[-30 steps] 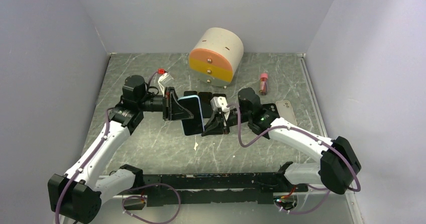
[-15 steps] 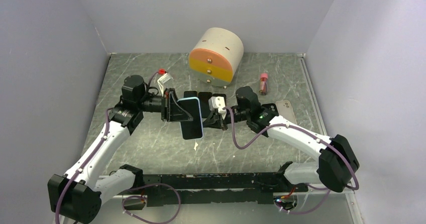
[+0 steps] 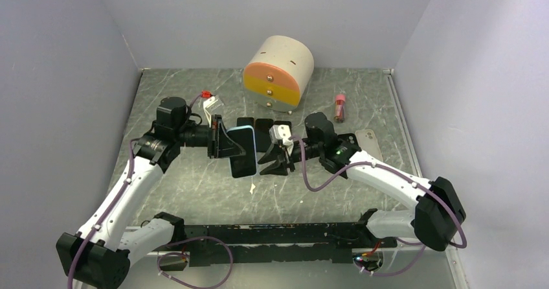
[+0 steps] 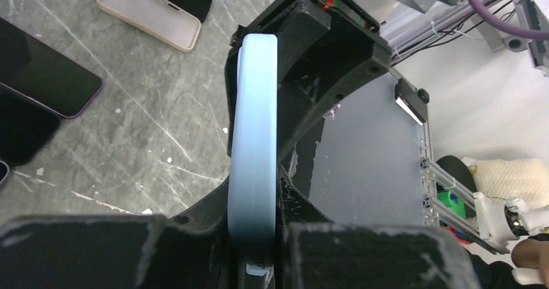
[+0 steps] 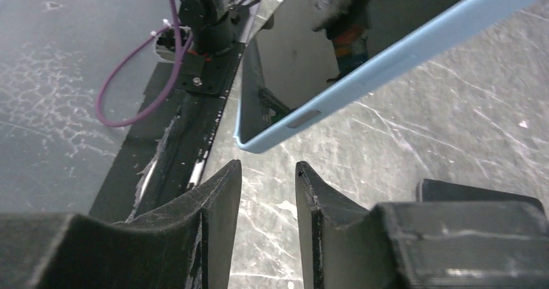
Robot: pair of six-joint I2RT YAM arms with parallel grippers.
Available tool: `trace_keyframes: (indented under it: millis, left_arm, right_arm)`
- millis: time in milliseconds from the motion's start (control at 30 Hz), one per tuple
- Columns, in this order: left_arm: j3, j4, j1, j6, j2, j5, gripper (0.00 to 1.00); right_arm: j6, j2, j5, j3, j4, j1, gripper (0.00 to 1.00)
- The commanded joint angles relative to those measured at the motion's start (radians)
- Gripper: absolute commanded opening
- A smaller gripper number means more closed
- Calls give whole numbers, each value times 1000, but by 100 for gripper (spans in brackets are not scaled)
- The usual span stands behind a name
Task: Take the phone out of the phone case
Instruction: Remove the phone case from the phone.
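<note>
A phone in a light blue case (image 3: 243, 151) is held on edge above the table. My left gripper (image 3: 224, 143) is shut on it from the left. In the left wrist view the case's blue edge (image 4: 254, 127) runs up between the jaws of the left gripper (image 4: 254, 198). My right gripper (image 3: 273, 163) is just right of the phone, open and empty, not touching it. In the right wrist view the case's lower corner (image 5: 259, 143) hangs above the gap of the right gripper (image 5: 268, 172), and the screen (image 5: 304, 62) faces that camera.
Three dark phones (image 3: 264, 124) lie flat behind the held one. A beige-cased phone (image 3: 369, 140) lies at the right. A round drawer unit (image 3: 278, 69) stands at the back. A red-capped tube (image 3: 339, 107), a white-and-red item (image 3: 210, 100) and a white scrap (image 3: 252, 186) lie on the table.
My right gripper has come off the phone's right edge and now sits apart from it, open. The phone stays in my left gripper and has shifted slightly left.
</note>
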Motion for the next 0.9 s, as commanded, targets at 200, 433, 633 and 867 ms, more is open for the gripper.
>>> trace_keyframes:
  millis: [200, 433, 633, 867]
  left_arm:
    - [16, 41, -2, 52, -50, 28, 2]
    - [10, 46, -2, 67, -55, 44, 3]
    - [11, 21, -2, 88, -58, 41, 2]
    - [23, 5, -2, 75, -59, 78, 2]
  right_arm:
    - [100, 30, -87, 75, 51, 39, 41]
    - [158, 61, -58, 89, 89, 44, 40]
    - [171, 81, -60, 108, 84, 42, 30]
    - [-68, 84, -55, 139, -121, 41, 0]
